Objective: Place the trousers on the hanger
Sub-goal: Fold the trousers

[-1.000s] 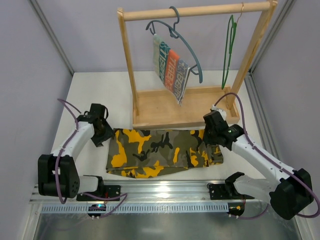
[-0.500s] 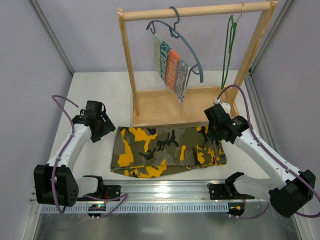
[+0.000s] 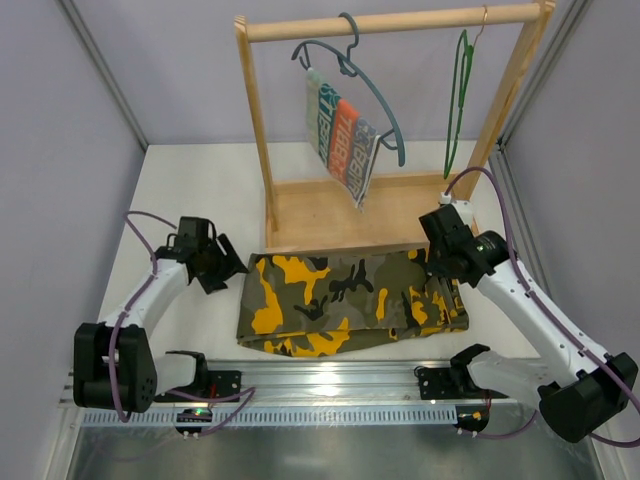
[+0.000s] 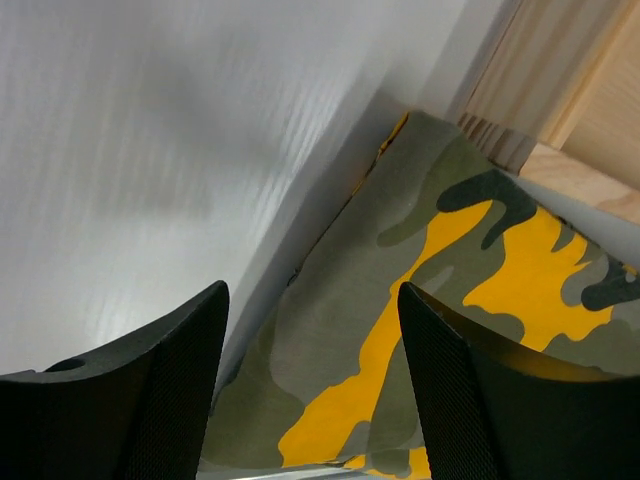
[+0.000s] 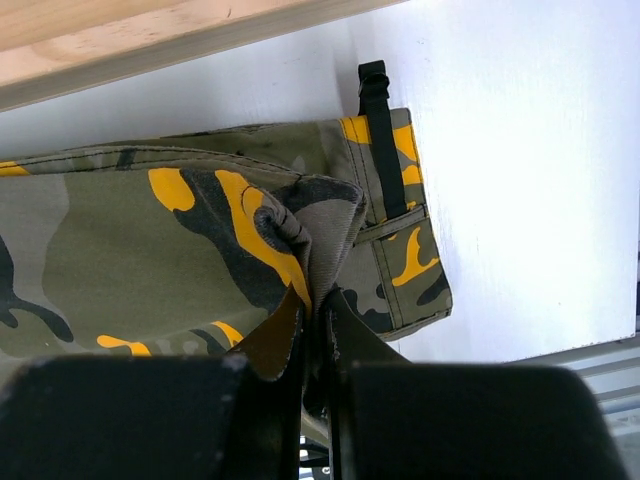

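Trousers (image 3: pixel 350 300) are sliding along the wooden rack (image 3: pixel 320 215), right jaws pinching them, left jaws spread; one-sided tugging may bunch them.

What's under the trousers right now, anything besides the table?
Only the white table shows around the trousers; the wooden rack base sits along their far edge, not visibly beneath. Anything under the folded cloth itself is covered.

The left arm (image 3: pixel 150 295) and the right arm (image 3: pixel 530 308) are alike, each with smooth white tubular links set between chunky black joint housings and a heavy black base block, a thin purple cable (image 3: pixel 476 170) looping alongside, and matte black fingers (image 4: pixel 150 400) with finely dimpled inner faces.
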`<state>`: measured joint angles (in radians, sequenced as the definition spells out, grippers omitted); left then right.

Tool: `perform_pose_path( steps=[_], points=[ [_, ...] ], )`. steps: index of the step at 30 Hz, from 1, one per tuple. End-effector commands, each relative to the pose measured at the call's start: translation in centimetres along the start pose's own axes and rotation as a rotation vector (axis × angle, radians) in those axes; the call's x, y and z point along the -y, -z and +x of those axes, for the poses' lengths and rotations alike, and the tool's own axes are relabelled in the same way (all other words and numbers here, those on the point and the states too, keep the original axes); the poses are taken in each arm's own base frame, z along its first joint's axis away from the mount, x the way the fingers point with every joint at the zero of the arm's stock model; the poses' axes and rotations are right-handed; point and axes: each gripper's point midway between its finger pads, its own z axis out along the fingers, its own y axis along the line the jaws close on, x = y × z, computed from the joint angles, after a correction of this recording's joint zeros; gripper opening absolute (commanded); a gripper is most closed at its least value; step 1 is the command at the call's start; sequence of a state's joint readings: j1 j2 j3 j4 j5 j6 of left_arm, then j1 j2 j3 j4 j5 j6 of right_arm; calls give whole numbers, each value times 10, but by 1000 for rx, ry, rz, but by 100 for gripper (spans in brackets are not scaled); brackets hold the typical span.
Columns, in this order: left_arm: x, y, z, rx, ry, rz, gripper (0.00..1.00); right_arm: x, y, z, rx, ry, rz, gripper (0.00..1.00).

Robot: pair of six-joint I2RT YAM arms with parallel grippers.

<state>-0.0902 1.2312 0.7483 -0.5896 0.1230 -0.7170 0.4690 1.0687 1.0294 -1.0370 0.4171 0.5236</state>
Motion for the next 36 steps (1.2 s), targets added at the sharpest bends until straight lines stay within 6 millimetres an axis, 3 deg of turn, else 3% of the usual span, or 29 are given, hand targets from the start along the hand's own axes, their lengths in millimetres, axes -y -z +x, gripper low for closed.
perform_pose_path(
  steps=[1,7,8,10,11,12,13,14,15,16,18,23,25,26,28,29,32,36],
  points=[
    [21,-4,14,-41,-24,148,69,6,5,-13,63,4,11,4],
    [8,-22,41,-107,-18,109,66,-2,-2,-8,53,8,-25,4],
    [10,-24,43,-116,-12,115,62,-3,-3,-8,52,6,-29,4],
    [8,-29,47,-149,3,102,48,-6,-5,-7,51,7,-41,4],
    [13,-29,41,-142,-1,98,22,-7,-5,-8,53,0,-47,4],
    [4,-27,46,-169,5,46,11,-9,-8,-6,51,-4,-51,4],
    [-3,-29,42,-167,4,-8,2,-13,-10,-9,64,-18,-64,4],
    [-11,-27,23,-97,4,-94,0,-18,-12,-9,64,-30,-84,4],
    [-29,-20,23,-99,15,-204,0,-22,-20,1,44,-55,-100,4],
    [-36,-16,13,-58,11,-257,0,-36,-24,-4,68,-83,-151,4],
    [-53,-5,-5,24,25,-337,0,-54,-34,14,23,-96,-203,4],
    [-70,16,-27,120,58,-376,1,-68,-41,20,39,-109,-199,4],
    [-62,20,-31,107,28,-349,12,-71,-41,23,22,-99,-197,4],
    [-60,20,-30,98,17,-342,31,-74,-36,17,26,-103,-199,4],
    [-53,25,-35,99,-15,-312,50,-75,-26,20,-3,-73,-196,4],
    [-52,28,-37,110,-18,-314,59,-81,-15,11,10,-77,-217,4],
    [-48,39,-48,177,-22,-294,64,-78,3,12,-38,-59,-208,4],
    [-44,41,-51,220,-3,-262,66,-54,6,17,-63,12,-114,4]
  ],
)
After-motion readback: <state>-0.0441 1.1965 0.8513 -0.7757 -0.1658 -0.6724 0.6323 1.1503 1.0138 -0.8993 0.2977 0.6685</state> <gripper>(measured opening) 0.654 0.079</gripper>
